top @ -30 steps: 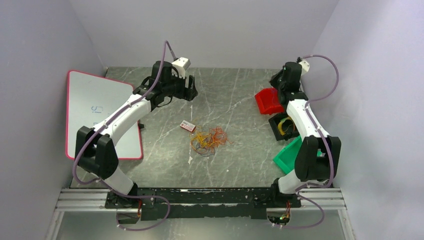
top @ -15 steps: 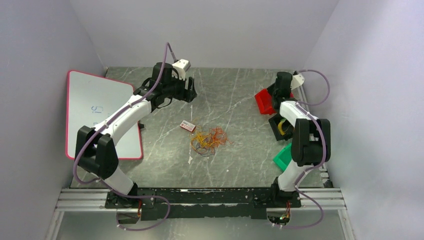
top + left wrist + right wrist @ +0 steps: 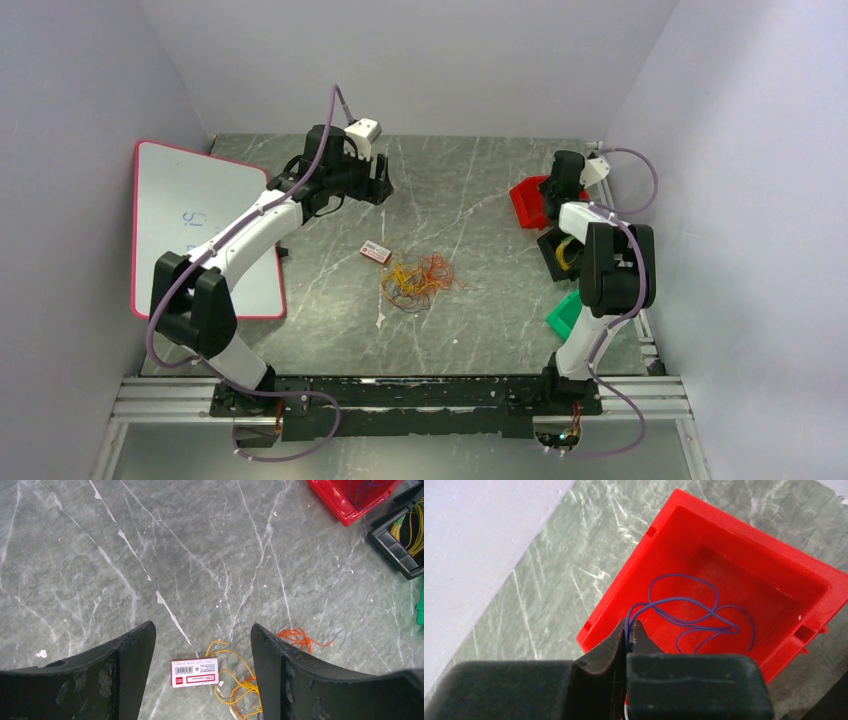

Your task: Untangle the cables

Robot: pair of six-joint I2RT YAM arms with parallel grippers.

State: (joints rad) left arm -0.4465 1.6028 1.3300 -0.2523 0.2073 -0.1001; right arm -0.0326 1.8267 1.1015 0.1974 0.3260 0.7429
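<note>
Left gripper [image 3: 202, 627] hangs near the far edge, left of middle, jaws wide, holding nothing. Looks parked clear with a view down on the pile. Cables [image 3: 418, 280]: orange/yellow tangle mid-tabletop, small label card [image 3: 376, 252] just beside its far-left side. Right gripper [image 3: 630, 630] is by the far right corner over the red bin [image 3: 749, 540], pinched fully closed on a blue wire [image 3: 694, 612] whose loops lie in the bin. My read: dropping off a sorted strand, release pending
</note>
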